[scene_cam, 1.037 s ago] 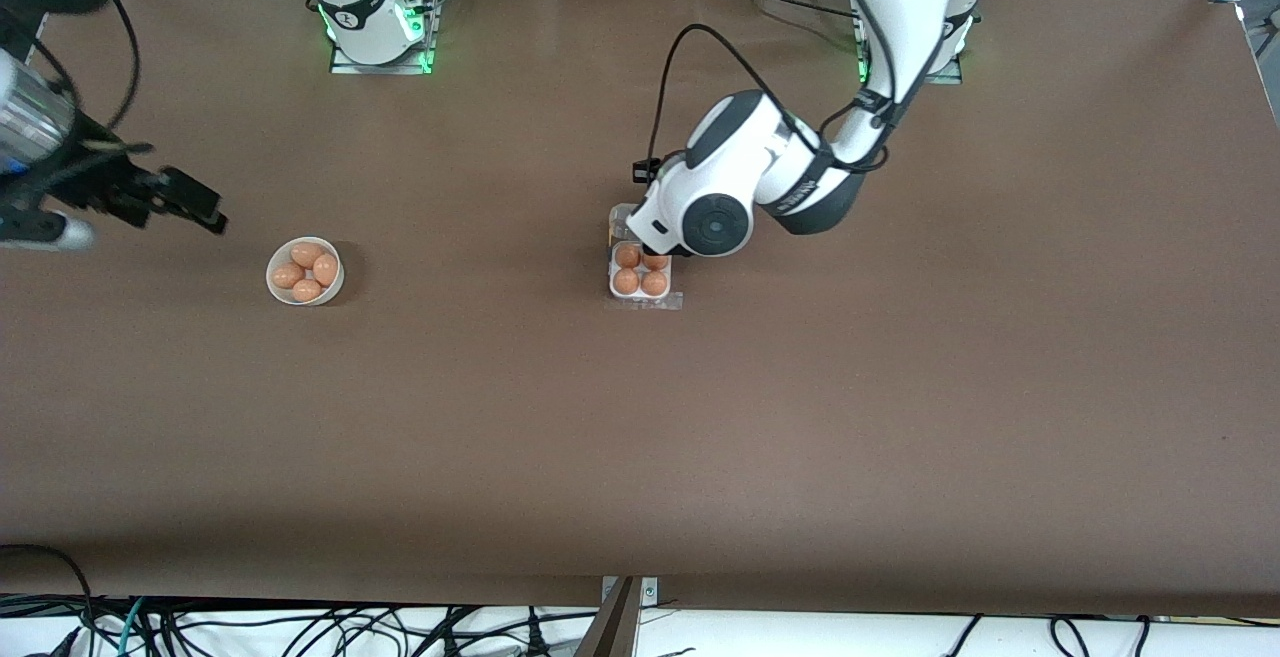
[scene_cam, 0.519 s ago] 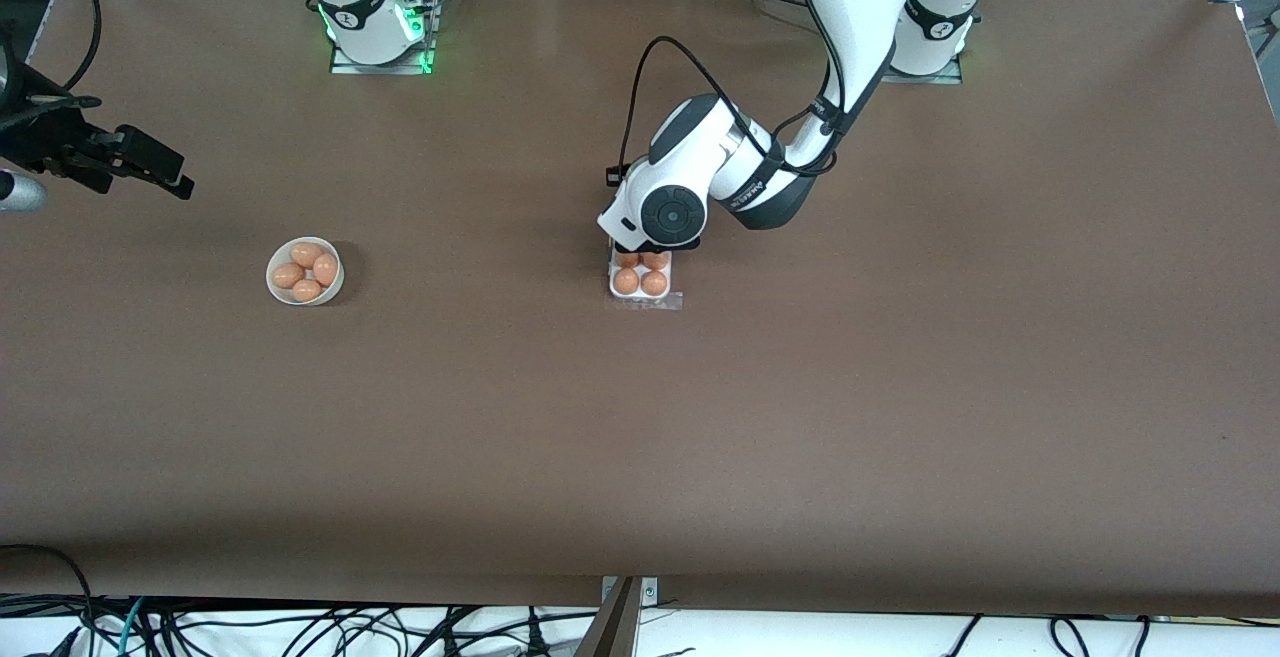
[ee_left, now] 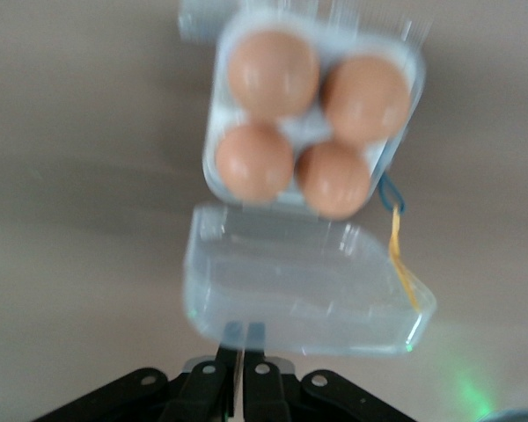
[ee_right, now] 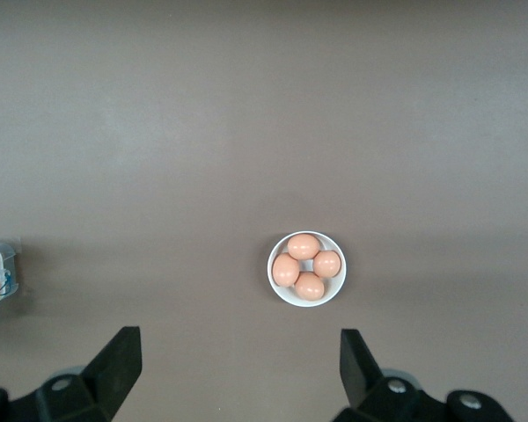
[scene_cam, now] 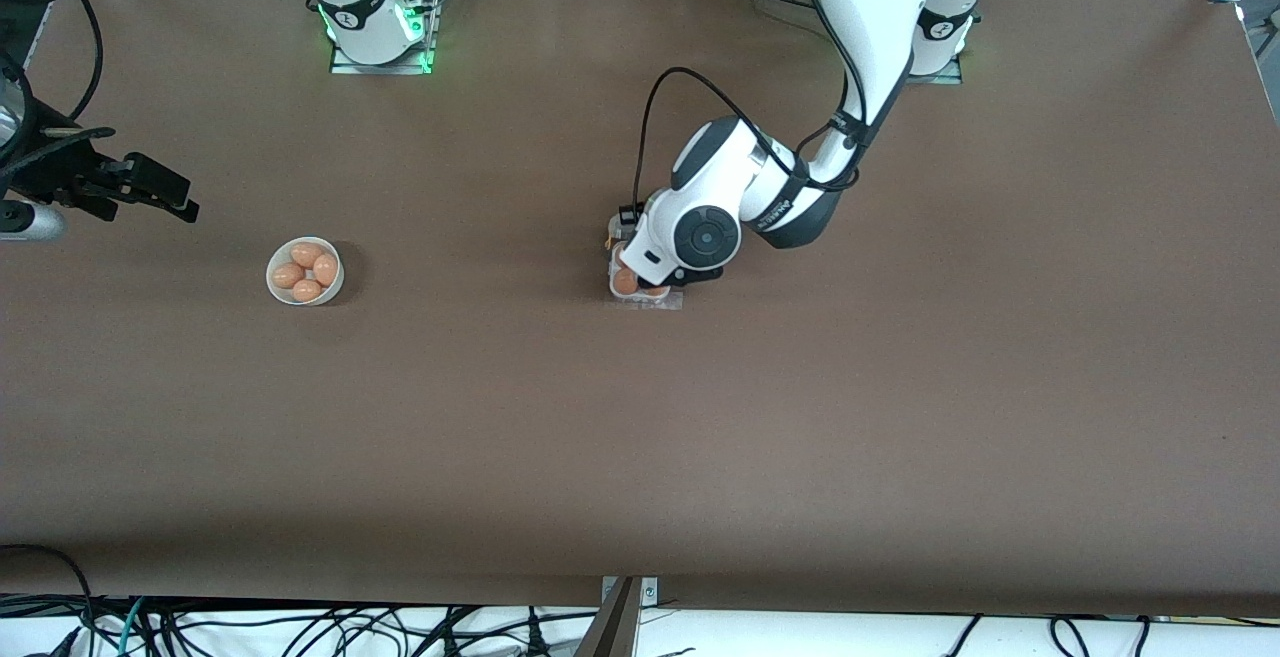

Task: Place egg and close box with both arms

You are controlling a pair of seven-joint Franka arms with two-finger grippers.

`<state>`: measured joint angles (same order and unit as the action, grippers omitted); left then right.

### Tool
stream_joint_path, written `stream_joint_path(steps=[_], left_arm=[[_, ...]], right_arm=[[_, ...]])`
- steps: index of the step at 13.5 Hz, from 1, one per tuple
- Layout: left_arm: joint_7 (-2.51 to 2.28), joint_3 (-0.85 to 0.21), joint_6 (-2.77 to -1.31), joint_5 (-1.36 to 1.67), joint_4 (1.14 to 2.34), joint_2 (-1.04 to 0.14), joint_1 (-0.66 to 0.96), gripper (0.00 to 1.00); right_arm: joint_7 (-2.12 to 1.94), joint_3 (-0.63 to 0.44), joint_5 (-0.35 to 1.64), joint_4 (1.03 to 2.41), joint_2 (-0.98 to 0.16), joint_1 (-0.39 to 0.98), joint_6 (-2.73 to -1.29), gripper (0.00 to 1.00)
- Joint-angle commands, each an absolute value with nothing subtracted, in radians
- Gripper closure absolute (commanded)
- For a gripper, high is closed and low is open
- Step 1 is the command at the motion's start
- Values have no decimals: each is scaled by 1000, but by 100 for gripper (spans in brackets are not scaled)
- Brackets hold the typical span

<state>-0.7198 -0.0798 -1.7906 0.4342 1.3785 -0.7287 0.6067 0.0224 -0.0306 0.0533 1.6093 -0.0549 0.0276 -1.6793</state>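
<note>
Box (ee_left: 312,123) sits mid-table, all four cells filled with eggs (ee_left: 273,75), clear lid (ee_left: 299,286) tipped open on the side toward the arm bases. Left gripper (ee_left: 243,374) is low over the box, fingers pinched together, empty, by the lid's edge. Right gripper (ee_right: 238,365) hangs spread wide and empty, high near the bowl (scene_cam: 305,271), which lies well apart from the box toward the right arm's end.

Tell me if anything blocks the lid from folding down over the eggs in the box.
Nothing visible does. The left gripper is shut and empty by the clear lid's edge, and the lid hangs open beside the box. Its four eggs sit in their cells.
</note>
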Motion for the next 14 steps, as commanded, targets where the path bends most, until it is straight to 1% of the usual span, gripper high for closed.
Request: stream_joint_path(steps=[1,2,3,5,7,9,12,13,14], left_arm=[[-741,-29,-1779,440,1289,-735,606,91],[-739,-23,-1778,439,1284,-732,604,90],[-738,-15,-1770,436,1284,-729,600,85],[-732,21,-1763,375,1284,-715,594,72],[-739,11,-1740,370,1257,-681,498,56],[-738,29,-1736,323,1229,-655,477,46],[-733,41,-1736,171,1207,-627,465,24],[-732,43,-1736,132,1192,-627,454,17],[-730,43,-1726,105,1186,-627,437,13]], right_arm=[[3,-20,43,1592,-57,12,-1674,0],[3,-21,43,1592,-57,12,-1675,0],[3,-21,43,1592,-60,11,-1678,0],[3,-21,43,1592,-60,11,-1677,0],[3,-21,43,1592,-58,12,-1675,0],[3,-21,43,1592,-60,11,-1675,0],[3,-21,43,1592,-58,12,-1675,0],[3,-21,43,1592,-58,11,-1675,0],[3,-21,43,1592,-60,11,-1675,0]])
